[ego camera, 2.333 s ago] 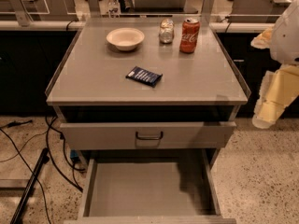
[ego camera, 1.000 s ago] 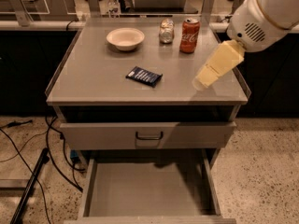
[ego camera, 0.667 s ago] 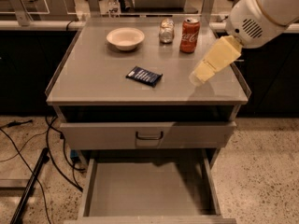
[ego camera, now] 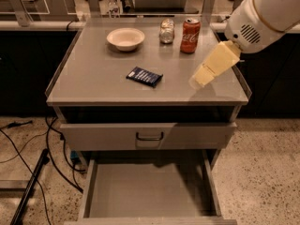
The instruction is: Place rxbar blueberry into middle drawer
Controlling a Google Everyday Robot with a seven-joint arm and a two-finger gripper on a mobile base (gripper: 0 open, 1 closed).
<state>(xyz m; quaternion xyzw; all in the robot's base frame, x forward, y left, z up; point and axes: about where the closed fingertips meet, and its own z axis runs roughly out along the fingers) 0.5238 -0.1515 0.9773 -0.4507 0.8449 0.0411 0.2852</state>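
Note:
The rxbar blueberry (ego camera: 144,76), a flat dark blue bar with white print, lies on the grey cabinet top near its middle. My cream-coloured gripper (ego camera: 202,77) hangs from the white arm at the upper right. It hovers over the right side of the top, to the right of the bar and apart from it. The middle drawer (ego camera: 145,191) is pulled out at the bottom of the view, with a bare grey floor and low side walls.
A white bowl (ego camera: 125,38), a small silver can and a red soda can (ego camera: 190,34) stand along the back of the top. A shut drawer with a small black handle (ego camera: 149,136) sits above the open one. Cables and a stand leg lie on the floor at the left.
The arm has swung from beside the cabinet's right edge to over the tabletop. The gripper has moved left towards the bar. The bar has not moved.

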